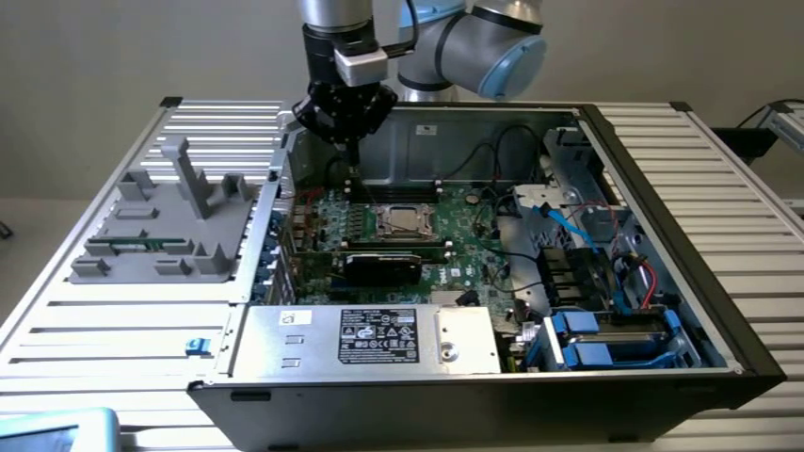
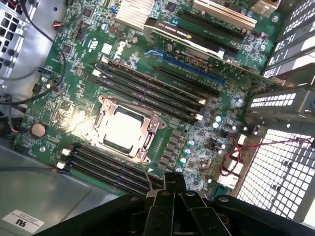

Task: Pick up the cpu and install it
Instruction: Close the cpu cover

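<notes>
Exterior view: the arm (image 1: 472, 38) comes down from the upper centre of the frame and puts the claw (image 1: 350, 151) over the rear edge of the open computer case (image 1: 653, 188), which lies on the slatted counter (image 1: 729, 169). You will find the cpu (image 1: 402, 222) in mid-frame, below and slightly to the exterior view's right of the claw, lying flat inside the metal socket frame (image 1: 377, 222) on the green motherboard (image 1: 472, 250), well apart from the claw tips. Wrist view: the cpu (image 2: 125, 130) shows as a bright silver square ringed by the socket frame (image 2: 101, 115), with rows of black memory slots (image 2: 147, 91) on either side of it. The claw (image 2: 173, 183) has its two fingers (image 2: 157, 214) drawn together to a narrow tip, and nothing is gripped between them. At the exterior view's left, a grey fixture block (image 1: 164, 226) stands on the counter beside the case and carries a green memory stick (image 1: 132, 246). The power supply (image 1: 377, 339) sits along the near edge of the case, in the lower centre of the frame.
</notes>
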Available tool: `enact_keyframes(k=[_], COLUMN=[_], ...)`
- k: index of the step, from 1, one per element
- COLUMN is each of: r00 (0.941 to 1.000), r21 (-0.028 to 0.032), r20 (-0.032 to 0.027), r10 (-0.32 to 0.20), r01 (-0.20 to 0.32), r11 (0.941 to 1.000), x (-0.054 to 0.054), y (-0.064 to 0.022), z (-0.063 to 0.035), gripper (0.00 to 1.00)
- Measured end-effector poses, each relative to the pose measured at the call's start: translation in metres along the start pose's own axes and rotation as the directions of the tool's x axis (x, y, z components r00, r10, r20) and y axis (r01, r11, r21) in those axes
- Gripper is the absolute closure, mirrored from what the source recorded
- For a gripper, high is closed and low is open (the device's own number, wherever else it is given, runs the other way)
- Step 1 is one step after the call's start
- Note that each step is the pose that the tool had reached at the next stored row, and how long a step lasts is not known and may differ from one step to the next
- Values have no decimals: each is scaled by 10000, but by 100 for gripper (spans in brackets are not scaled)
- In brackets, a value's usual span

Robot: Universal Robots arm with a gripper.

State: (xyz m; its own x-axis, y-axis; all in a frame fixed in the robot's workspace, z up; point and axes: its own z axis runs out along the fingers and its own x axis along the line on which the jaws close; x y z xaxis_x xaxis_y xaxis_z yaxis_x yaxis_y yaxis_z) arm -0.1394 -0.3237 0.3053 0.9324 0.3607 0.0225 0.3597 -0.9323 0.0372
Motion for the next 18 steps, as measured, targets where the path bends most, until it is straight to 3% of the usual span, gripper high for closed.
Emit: enact_keyframes(k=[4,9,18], r00=[9983,9917,9691], r21=[-14,-32,-67], r20=[21,45,84], r10=[587,1283,2466], r01=[-587,-1282,-2465], r11=[9983,9917,9691], x=[0,0,0], y=[0,0,0], z=[0,0,0], gripper=[89,89,89])
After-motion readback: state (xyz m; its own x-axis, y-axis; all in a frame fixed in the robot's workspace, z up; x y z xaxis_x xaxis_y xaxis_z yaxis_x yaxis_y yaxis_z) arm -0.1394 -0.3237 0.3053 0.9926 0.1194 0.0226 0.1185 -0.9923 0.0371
